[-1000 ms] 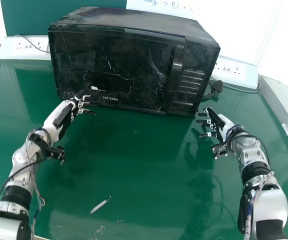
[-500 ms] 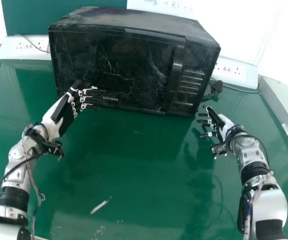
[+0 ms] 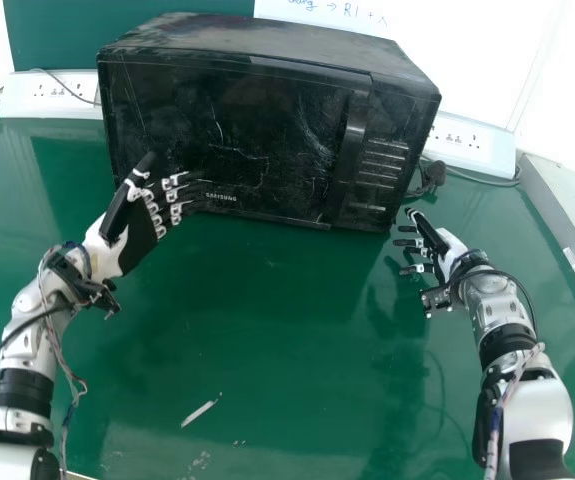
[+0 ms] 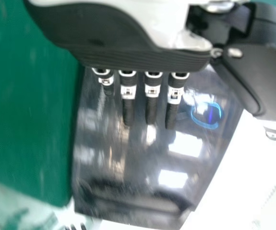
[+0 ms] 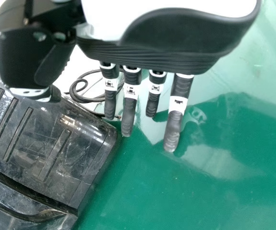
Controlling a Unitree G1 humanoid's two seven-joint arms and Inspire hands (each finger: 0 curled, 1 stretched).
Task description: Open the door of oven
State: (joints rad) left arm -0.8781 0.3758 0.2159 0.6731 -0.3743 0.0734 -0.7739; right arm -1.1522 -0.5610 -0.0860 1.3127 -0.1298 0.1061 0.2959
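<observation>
Oven (image 3: 257,45) near rear edge of worktop (image 3: 257,340); door (image 3: 247,130) closed. Left hand (image 3: 139,236), right hand (image 3: 451,250) spread, empty. Remaining: engage handle (image 3: 351,135), pull door.

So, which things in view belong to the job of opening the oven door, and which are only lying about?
For the job:
- black microwave oven
- its door
- its handle
- left hand, open
- right hand, open

Just lying about:
- left socket strip
- right socket strip
- black cable beside the oven
</observation>
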